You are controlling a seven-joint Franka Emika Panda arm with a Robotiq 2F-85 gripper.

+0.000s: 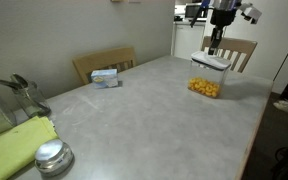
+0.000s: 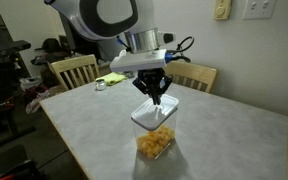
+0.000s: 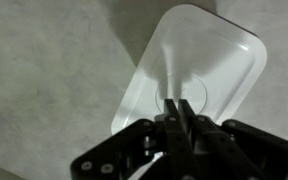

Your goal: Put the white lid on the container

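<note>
On top of the container [image 1: 208,82], at the far end of the table [image 1: 154,115], sits the white lid [image 3: 219,50]. My gripper [image 3: 181,108] is drawn almost together, at the lid's centre button. Small box [image 1: 106,76] lies well apart from metal lid [image 1: 52,157] and green cloth [image 1: 14,145]. The wrist view shows the button; both exterior views show yellow pieces inside.

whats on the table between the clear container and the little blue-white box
Nothing: just bare table between the container and the blue-white box, shown in an exterior view.
</note>
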